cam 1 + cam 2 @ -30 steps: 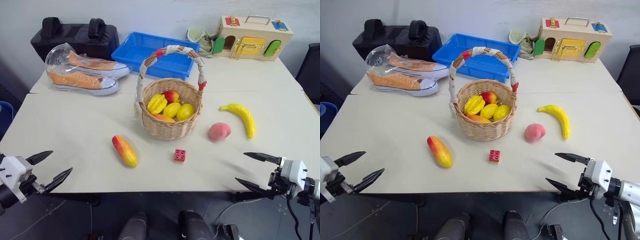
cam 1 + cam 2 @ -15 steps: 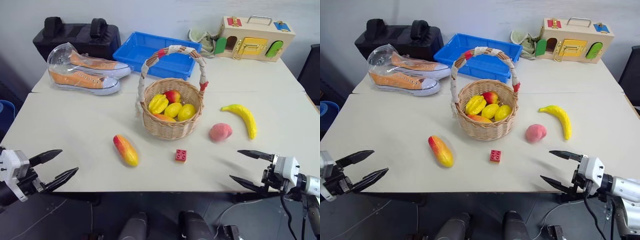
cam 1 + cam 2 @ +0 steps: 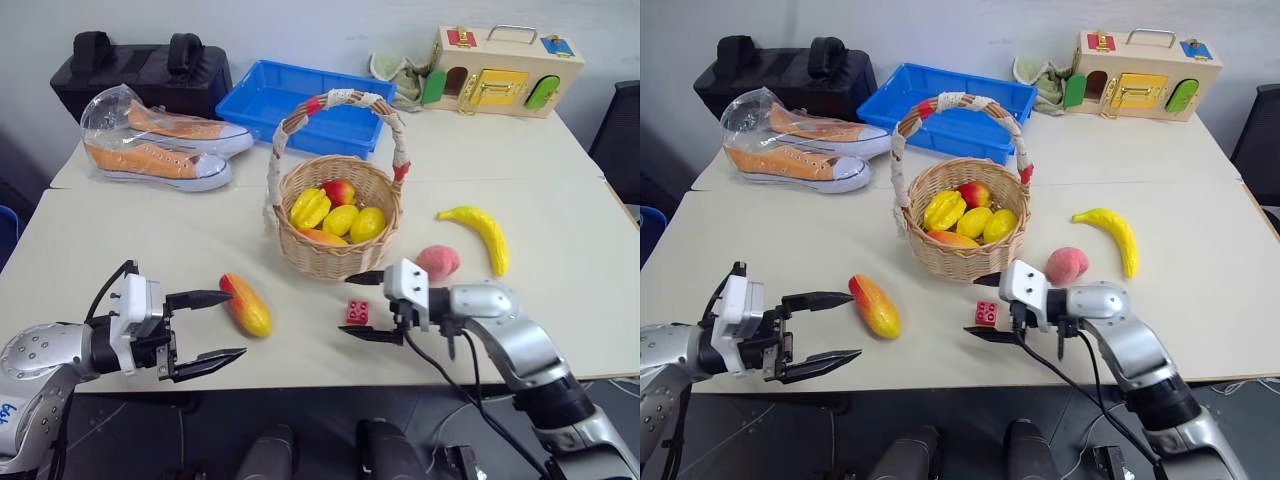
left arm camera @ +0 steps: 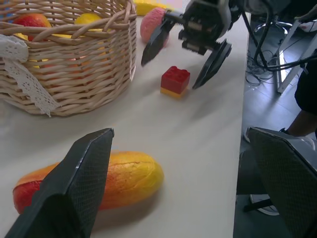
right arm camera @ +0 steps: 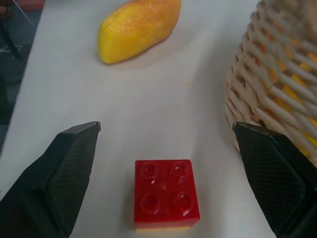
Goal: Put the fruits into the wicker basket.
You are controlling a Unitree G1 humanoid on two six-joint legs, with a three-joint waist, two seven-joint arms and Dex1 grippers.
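The wicker basket [image 3: 335, 255] stands mid-table with several yellow and red fruits inside. The mango [image 3: 248, 305] lies to its front left, the peach [image 3: 438, 262] to its right and the banana [image 3: 480, 232] further right. My left gripper [image 3: 856, 324] is open just left of the mango, pointing at it, and the mango [image 4: 99, 181] lies close past its fingertips. My right gripper [image 3: 344, 305] is open at the small red brick [image 3: 358, 312] in front of the basket. The brick [image 5: 166, 193] sits between its fingers, untouched. Neither gripper holds anything.
A blue tray [image 3: 300, 95] stands behind the basket. A pair of orange shoes in a clear bag [image 3: 160, 150] and a black bag [image 3: 130, 70] are at the back left. A wooden latch box [image 3: 505, 70] and a green cloth [image 3: 395, 70] are at the back right.
Both arms have swung in from the table's front corners, the left to the mango, the right to the red brick. Both grippers stay open. No fruit has moved.
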